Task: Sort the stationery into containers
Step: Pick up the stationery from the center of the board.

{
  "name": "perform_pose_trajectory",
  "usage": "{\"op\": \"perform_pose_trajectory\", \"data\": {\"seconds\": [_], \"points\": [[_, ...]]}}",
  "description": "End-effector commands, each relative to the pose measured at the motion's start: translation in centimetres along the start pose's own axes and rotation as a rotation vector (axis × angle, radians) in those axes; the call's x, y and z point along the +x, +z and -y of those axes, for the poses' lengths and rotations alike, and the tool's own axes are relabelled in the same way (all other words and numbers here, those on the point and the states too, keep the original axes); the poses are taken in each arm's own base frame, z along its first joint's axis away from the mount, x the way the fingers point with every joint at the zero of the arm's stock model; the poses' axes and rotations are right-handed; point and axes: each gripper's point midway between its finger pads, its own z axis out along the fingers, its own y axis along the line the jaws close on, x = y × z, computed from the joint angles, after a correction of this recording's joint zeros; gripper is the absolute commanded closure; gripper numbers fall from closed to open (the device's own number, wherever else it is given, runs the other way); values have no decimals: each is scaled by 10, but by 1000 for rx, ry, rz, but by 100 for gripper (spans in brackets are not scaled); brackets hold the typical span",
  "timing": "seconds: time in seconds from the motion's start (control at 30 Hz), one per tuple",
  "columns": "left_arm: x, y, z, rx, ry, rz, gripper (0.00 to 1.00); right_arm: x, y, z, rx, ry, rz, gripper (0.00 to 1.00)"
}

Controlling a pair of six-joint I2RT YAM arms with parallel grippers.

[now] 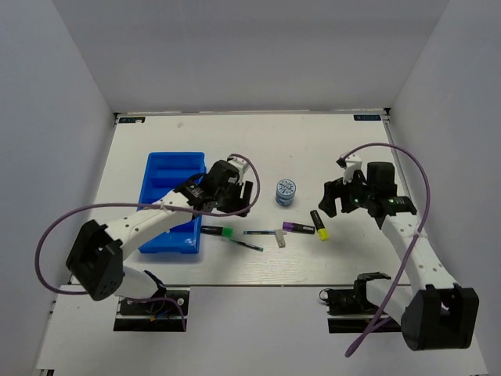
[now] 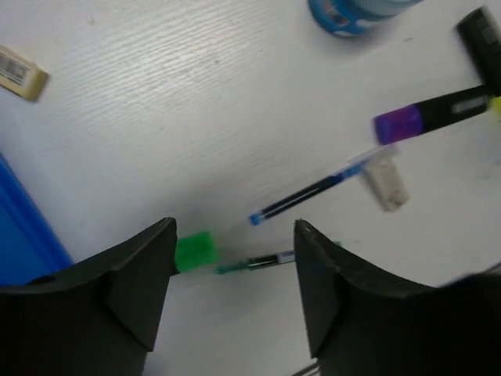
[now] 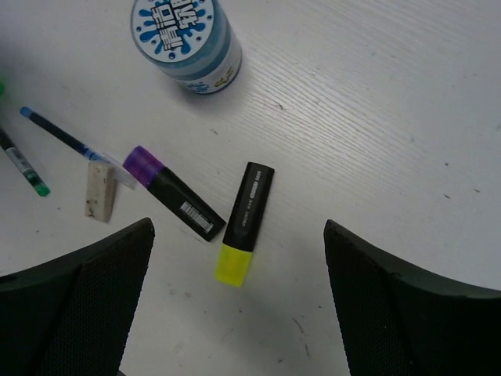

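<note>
The blue tray [image 1: 166,176] lies at the left, and its edge shows in the left wrist view [image 2: 22,235]. My left gripper [image 1: 235,204] is open and empty above the table beside the tray. In its wrist view [image 2: 235,231] the jaws frame the green-capped marker [image 2: 194,251] and a thin green pen [image 2: 254,262]. My right gripper [image 1: 338,205] is open and empty, and in its wrist view [image 3: 239,262] it hovers over the yellow-ended marker [image 3: 244,223]. The purple-ended marker [image 3: 172,192], a whitish eraser [image 3: 99,190], a blue pen [image 3: 66,141] and the blue-and-white jar [image 3: 186,43] lie nearby.
A second eraser with a barcode label [image 2: 19,72] lies apart on the table, far from the pens. The white table [image 1: 250,141] is closed in by grey walls at the back and both sides. Purple cables loop from both arms.
</note>
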Motion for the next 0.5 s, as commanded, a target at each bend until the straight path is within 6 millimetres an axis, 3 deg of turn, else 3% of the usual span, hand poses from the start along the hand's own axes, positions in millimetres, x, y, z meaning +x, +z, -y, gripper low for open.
{"op": "perform_pose_trajectory", "data": {"seconds": [0.0, 0.03, 0.1, 0.13, 0.17, 0.2, 0.23, 0.27, 0.3, 0.37, 0.47], "points": [[-27, -6, -11, -127, -122, 61, 34, -31, 10, -19, -143, -22, 88, 10], [-33, -10, -15, -141, -102, 70, 54, -35, 12, -32, -222, -35, 101, 10], [-33, -23, -30, -182, -95, 76, 87, -30, 27, -39, -288, -67, 51, 10], [-32, -35, -31, -174, -68, 82, 87, -37, 31, -37, -285, -89, 49, 10], [-20, -37, -38, -176, -61, 62, 84, -32, 48, -40, -311, -92, -4, 10], [-28, -56, -40, -156, -71, 118, 62, -40, 52, -35, -285, -109, -3, 10], [-26, -60, -44, -158, -54, 123, 43, -39, 58, -38, -291, -124, -19, 10], [-8, -59, -54, -176, -49, 86, 32, -38, 72, -42, -309, -126, -49, 10], [-10, -74, -53, -153, -45, 130, 21, -37, 78, -36, -277, -134, -62, 10], [7, -72, -68, -176, -49, 108, 14, -38, 97, -34, -255, -153, -89, 10], [18, -80, -77, -171, -60, 124, 11, -44, 116, -30, -198, -203, -109, 10]]}}
